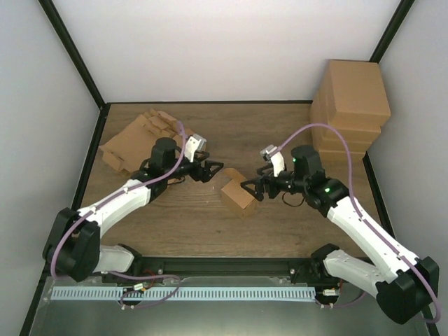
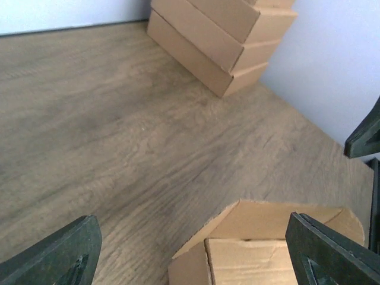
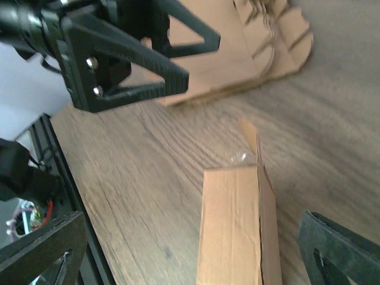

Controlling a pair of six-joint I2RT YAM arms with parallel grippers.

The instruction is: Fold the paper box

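Note:
A partly folded brown paper box [image 1: 238,194] stands on the wooden table, one flap raised at its far side. My left gripper [image 1: 215,172] is open, just left of the box and not touching it. In the left wrist view the box [image 2: 267,246] lies between the open fingers [image 2: 56,255], nearer the right one. My right gripper [image 1: 250,188] is open at the box's right side. In the right wrist view the box [image 3: 234,225] stands between its open fingers [image 3: 344,255], untouched, and the left gripper [image 3: 127,53] shows at the top.
A pile of flat unfolded cardboard blanks [image 1: 136,140] lies at the back left, also in the right wrist view [image 3: 237,41]. A stack of finished boxes [image 1: 350,105] stands at the back right, also in the left wrist view [image 2: 219,35]. White walls enclose the table.

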